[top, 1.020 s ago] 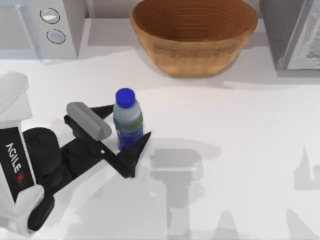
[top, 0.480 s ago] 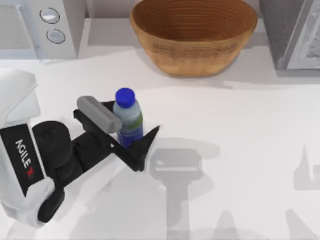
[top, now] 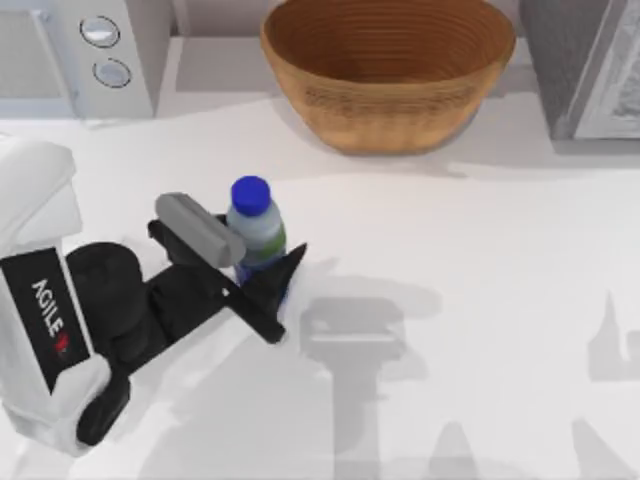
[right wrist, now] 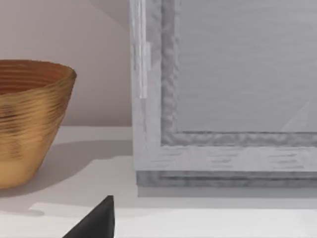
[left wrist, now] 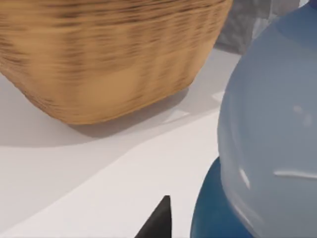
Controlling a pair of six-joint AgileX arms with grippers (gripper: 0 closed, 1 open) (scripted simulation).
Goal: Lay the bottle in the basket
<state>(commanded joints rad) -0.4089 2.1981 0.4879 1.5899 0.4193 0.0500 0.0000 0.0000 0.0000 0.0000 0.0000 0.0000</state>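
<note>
The bottle (top: 256,230) stands upright on the white table, left of centre, blue cap up. My left gripper (top: 262,240) reaches in from the left and is shut on the bottle, one finger on each side of its lower body. In the left wrist view the bottle (left wrist: 270,129) looms very close, with the basket (left wrist: 99,59) beyond it. The basket (top: 390,105) sits at the back centre of the table, tan and ribbed, with nothing inside. My right gripper (right wrist: 96,220) is parked off to the right, facing the grey box at the back right.
A grey appliance with two round knobs (top: 85,50) stands at the back left. A grey box (top: 590,70) stands at the back right, close in the right wrist view (right wrist: 223,99). Open white table lies between the bottle and the basket.
My left arm slid in from the left until its fingers flanked the bottle, and they then drew in against it. The bottle has stayed in place, upright.
</note>
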